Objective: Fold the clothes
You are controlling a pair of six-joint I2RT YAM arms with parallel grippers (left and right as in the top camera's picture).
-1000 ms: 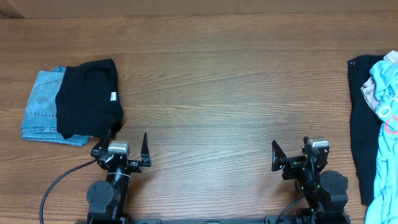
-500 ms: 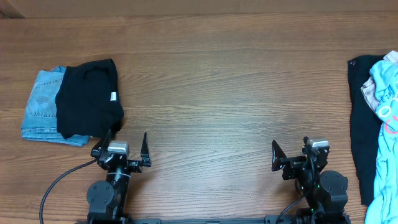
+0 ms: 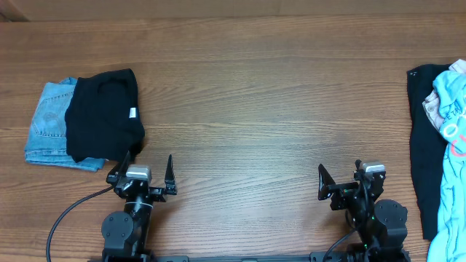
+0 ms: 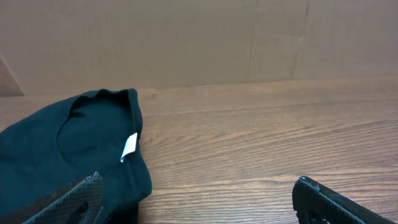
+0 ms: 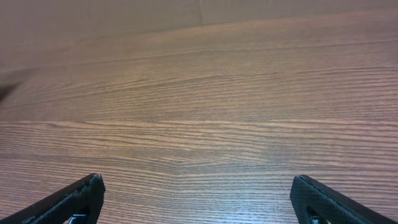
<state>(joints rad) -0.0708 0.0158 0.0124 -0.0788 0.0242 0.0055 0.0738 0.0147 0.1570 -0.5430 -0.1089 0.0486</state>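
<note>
Overhead: a folded black garment (image 3: 102, 116) with a white label (image 3: 132, 113) lies on a folded denim piece (image 3: 45, 135) at the left of the frame. Another black piece (image 3: 421, 153) and a pale-blue printed one (image 3: 453, 124) sit heaped at the right edge. The left gripper (image 3: 144, 171) and right gripper (image 3: 341, 180) stand at the bottom, fingers spread, holding nothing.

Left wrist: the black garment (image 4: 68, 155) fills the lower left, its label (image 4: 129, 147) showing, between parted fingers (image 4: 71, 200).

Right wrist: the wooden table (image 5: 199, 93) shows beyond parted fingers (image 5: 323, 200).

Wooden table (image 3: 262, 87) — at frame left, folded jeans (image 3: 45, 129) under a black garment (image 3: 102, 120); at the right edge, a black piece (image 3: 420, 145) beneath a pale-blue printed one (image 3: 453, 109).
</note>
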